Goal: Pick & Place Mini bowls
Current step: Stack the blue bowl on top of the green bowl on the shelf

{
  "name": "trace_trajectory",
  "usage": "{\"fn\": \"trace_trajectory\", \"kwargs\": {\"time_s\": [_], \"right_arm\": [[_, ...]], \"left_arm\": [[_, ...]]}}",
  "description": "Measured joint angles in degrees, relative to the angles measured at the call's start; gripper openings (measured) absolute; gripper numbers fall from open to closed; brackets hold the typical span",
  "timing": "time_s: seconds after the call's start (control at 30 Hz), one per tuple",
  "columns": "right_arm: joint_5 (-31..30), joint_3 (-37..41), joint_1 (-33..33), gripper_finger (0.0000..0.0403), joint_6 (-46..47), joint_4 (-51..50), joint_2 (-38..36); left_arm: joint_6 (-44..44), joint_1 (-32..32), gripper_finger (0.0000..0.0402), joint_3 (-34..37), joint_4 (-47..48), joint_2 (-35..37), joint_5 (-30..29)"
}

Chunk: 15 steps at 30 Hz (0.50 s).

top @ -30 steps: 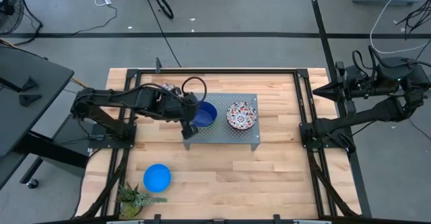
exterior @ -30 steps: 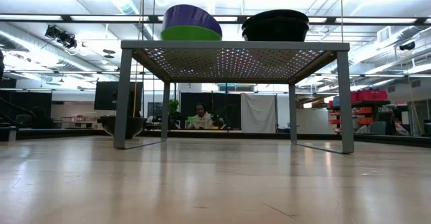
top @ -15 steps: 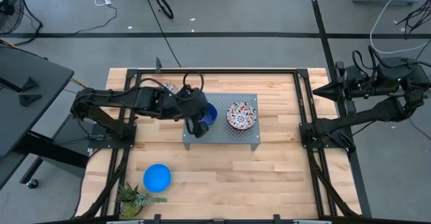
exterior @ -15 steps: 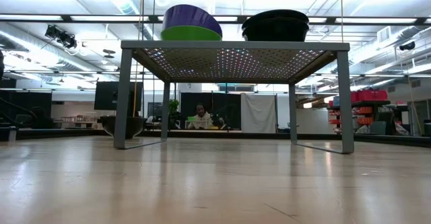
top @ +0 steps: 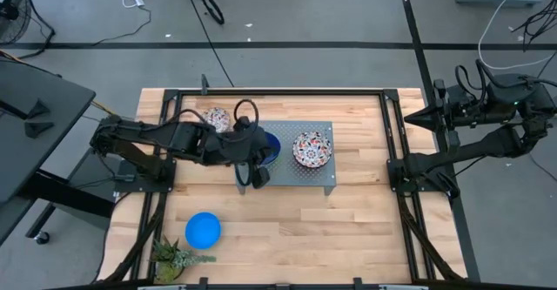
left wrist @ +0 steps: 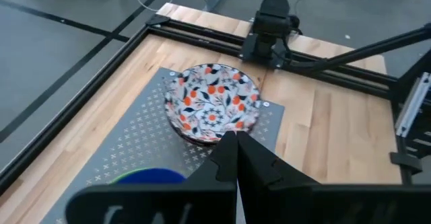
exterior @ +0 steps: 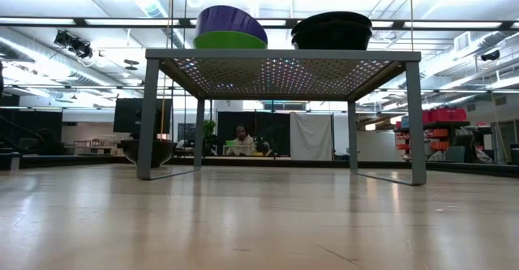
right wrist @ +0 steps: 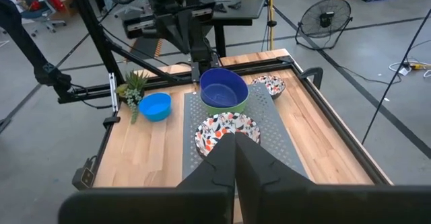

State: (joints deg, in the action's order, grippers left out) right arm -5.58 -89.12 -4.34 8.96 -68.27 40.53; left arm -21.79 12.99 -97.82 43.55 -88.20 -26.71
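A dark blue bowl [top: 270, 145] sits nested in a green bowl [right wrist: 222, 106] on the left half of the grey perforated tray [top: 313, 175]. A floral bowl [top: 312, 148] sits on the tray's right half. Another floral bowl [top: 216, 118] rests on the table left of the tray. The bright blue bowl [top: 203, 230] lies near the near left corner. My left gripper [top: 254, 172] hovers shut over the tray's near left part, beside the dark blue bowl and touching nothing. Its wrist view looks at the floral bowl [left wrist: 212, 104]. My right gripper [right wrist: 236, 146] waits shut off the table's right side.
A small spiky green plant [top: 174, 257] stands at the near left corner, close to the bright blue bowl. The tray stands on legs [exterior: 146, 116] above the wood. Black frame rails [top: 278, 91] border the table. Bare wood lies in front of and right of the tray.
My left gripper has risen out of the low view's top. The left arm has swung toward the near edge, uncovering the floral bowl on the table left of the tray. The bowls have stayed in place.
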Motion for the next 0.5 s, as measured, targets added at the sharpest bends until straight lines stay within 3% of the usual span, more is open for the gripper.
{"fn": "trace_trajectory", "kwargs": {"time_s": [0.5], "right_arm": [[0.0, 0.0, 0.0, 0.0006, -0.4, 0.0, 0.0]], "left_arm": [[5.2, 1.2, 0.0, 0.0, 0.9, 0.0, 3.6]]}}
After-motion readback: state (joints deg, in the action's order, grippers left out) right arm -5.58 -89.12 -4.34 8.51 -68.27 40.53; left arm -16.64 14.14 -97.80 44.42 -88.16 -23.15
